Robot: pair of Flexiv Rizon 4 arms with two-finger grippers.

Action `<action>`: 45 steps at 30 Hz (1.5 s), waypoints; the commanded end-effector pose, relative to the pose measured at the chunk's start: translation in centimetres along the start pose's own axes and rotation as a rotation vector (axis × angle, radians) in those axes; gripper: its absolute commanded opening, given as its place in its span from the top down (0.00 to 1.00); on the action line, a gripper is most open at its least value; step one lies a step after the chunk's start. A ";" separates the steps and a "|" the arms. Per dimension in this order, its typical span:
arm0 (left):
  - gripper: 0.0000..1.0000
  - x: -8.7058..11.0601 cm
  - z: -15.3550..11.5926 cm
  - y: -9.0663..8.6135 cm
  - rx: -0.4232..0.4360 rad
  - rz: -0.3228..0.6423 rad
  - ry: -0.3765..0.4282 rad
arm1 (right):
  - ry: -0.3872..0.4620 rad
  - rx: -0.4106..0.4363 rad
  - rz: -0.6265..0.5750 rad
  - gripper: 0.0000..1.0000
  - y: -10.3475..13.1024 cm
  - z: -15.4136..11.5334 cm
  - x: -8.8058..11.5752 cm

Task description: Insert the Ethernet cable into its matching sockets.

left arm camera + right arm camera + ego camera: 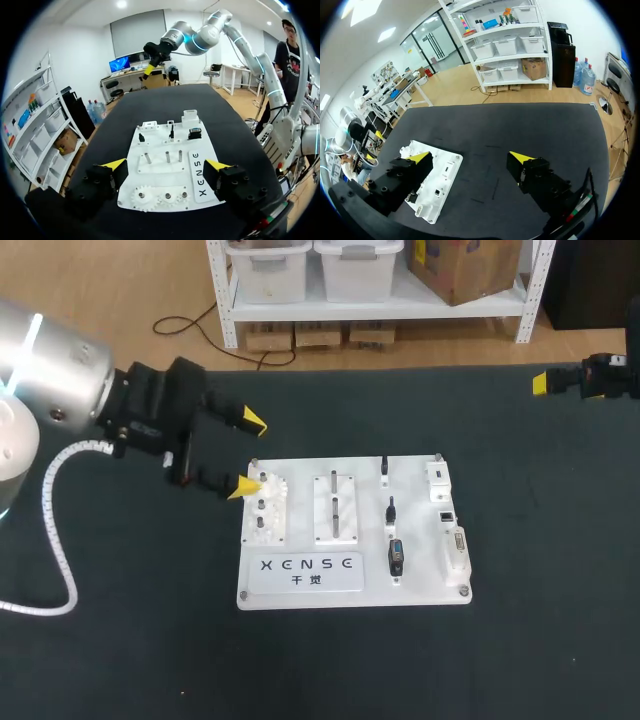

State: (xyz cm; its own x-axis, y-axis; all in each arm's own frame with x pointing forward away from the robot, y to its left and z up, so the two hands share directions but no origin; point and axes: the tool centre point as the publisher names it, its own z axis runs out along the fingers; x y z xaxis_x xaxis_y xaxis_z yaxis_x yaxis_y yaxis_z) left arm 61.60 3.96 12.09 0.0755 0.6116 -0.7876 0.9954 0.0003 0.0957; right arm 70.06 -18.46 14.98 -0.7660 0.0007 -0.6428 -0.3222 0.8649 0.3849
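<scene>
Head view. White board (420, 580) lies on the dark desk (120, 660), centre of frame, long side running left to right.

Three short black plug pieces (390, 508) stand in a column right of the board's centre. The column runs up and down the frame. Too small to tell which belongs to the Ethernet cable. A small dark-faced socket (446, 515) sits near the board's right edge; likely the match.

Left gripper (249, 455) is at the board's upper left corner, above the gears (265, 508). Fingers spread wide, nothing held. Plugs lie to its right, across the board.

Right gripper (470, 157) is at the upper right of frame, well apart from the board. Also wide, empty. Judged nearer the socket; left nearer the plugs.
</scene>
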 end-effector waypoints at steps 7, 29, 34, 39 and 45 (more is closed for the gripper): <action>0.00 1.1 1.3 -2.3 0.007 -0.059 0.020 | 0.001 -0.002 -0.001 0.00 0.0 0.0 0.0; 0.00 2.1 2.7 -2.4 0.010 -0.081 -0.009 | 0.055 0.032 0.019 0.00 3.8 2.0 -0.3; 0.00 2.1 2.7 -2.4 0.010 -0.081 -0.009 | 0.127 0.068 0.008 0.00 8.0 4.0 0.2; 0.00 2.1 2.7 -2.4 0.010 -0.081 -0.009 | 0.213 0.163 -0.003 0.00 11.4 5.4 1.6; 0.00 2.1 2.7 -2.4 0.010 -0.081 -0.009 | 0.305 0.224 0.012 0.00 13.8 7.0 4.2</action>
State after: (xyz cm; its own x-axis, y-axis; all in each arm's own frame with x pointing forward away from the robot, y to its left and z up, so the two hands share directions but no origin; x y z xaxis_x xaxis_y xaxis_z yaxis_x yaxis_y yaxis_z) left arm 59.52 3.12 8.64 -0.0066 0.6047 -0.7964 0.9989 0.0409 0.0228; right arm 66.81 -4.70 13.03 -0.9059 -0.1119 -0.4085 -0.2733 0.8912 0.3620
